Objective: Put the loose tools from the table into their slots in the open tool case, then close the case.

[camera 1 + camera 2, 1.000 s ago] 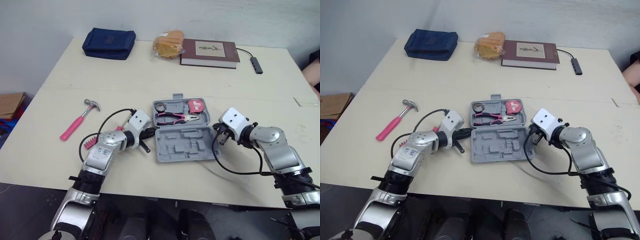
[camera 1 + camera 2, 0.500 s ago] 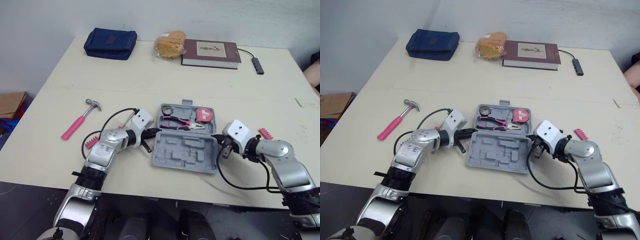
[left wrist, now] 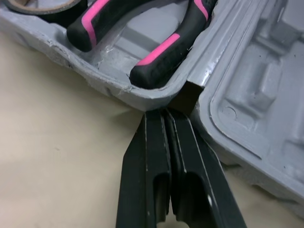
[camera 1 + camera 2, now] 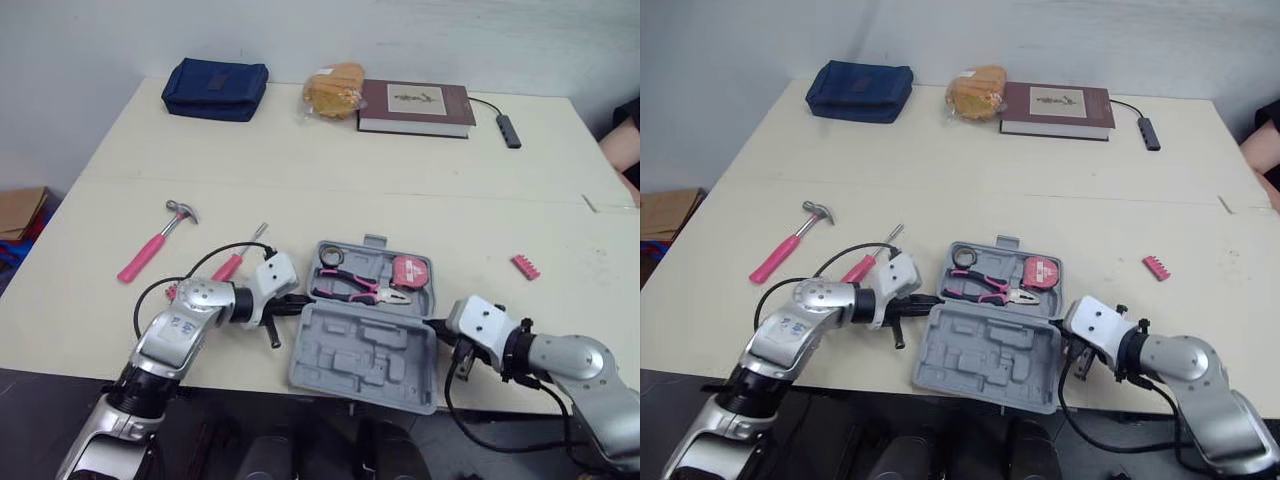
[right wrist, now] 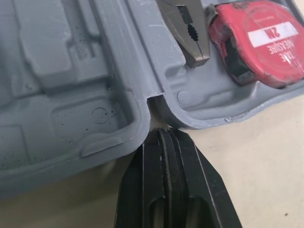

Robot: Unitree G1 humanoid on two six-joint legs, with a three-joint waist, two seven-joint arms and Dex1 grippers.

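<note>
Left wrist view: left gripper (image 3: 165,114) fingers (image 3: 154,142) pinched together, empty, at tool case (image 3: 237,95) hinge notch, right gripper (image 5: 164,135) same opposite; case sits at desk's (image 4: 300,170) front edge, so I'd push evenly.

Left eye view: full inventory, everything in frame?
table: 1, beige, under everything
tool case: 1, grey, open, near front edge
pliers: 1, pink-black, in case
tape measure: 1, red, in case
tape roll: 1, black, in case
hammer: 1, pink handle, table left
screwdriver: 1, pink handle, left of case
bit strips: 2, pink, one right of case, one partly hidden by left arm
pouch: 1, navy, far left
bagged bread: 1, orange, far centre
book: 1, maroon, beside bread
USB hub: 1, grey, far right
left gripper: shut, at case's left hinge end
right gripper: shut, at case's right hinge end
</note>
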